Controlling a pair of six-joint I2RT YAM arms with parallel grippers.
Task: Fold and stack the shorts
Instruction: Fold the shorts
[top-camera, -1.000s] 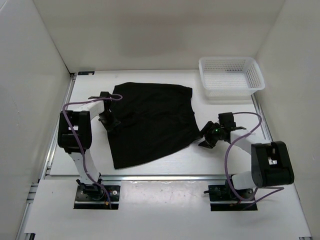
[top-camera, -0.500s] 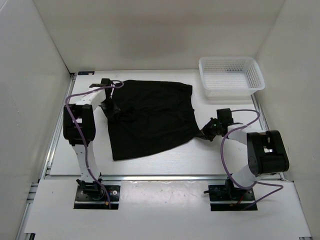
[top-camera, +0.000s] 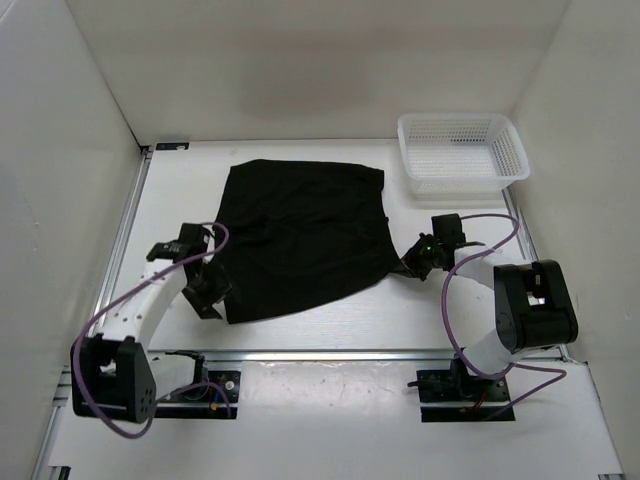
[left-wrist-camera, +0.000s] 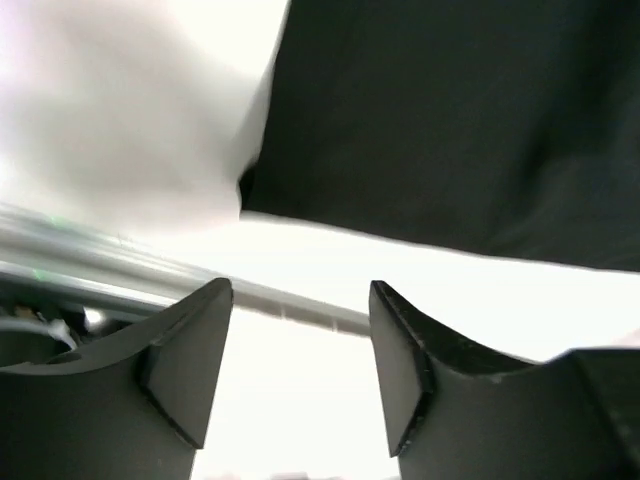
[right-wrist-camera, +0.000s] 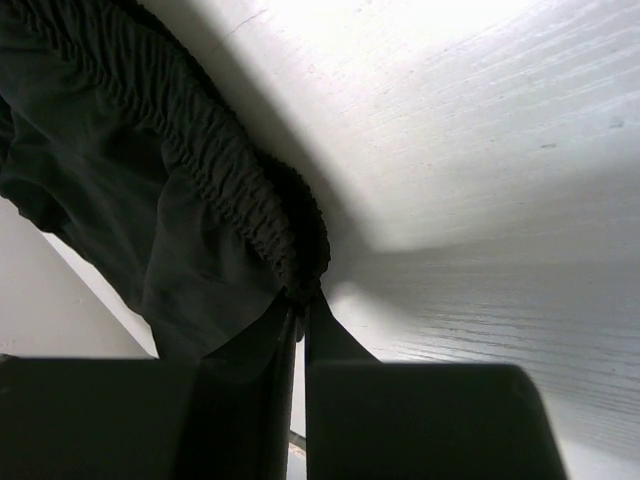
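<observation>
The black shorts (top-camera: 300, 238) lie spread flat in the middle of the table. My right gripper (top-camera: 412, 264) is shut on the gathered waistband corner (right-wrist-camera: 300, 262) at the shorts' near right corner. My left gripper (top-camera: 210, 292) hovers by the near left corner of the shorts (left-wrist-camera: 450, 120), open, with only white table between its fingers (left-wrist-camera: 190, 350). In the left wrist view the cloth's corner edge lies just beyond the fingertips, not touched.
A white mesh basket (top-camera: 462, 152) stands at the back right of the table. A metal rail (top-camera: 300, 352) runs along the table's near edge, just in front of the left gripper. White walls enclose the table on three sides.
The left gripper let go at the shorts' far left edge, opened, and swung up and over to the near left corner. The right gripper closed on the near right waistband corner.
</observation>
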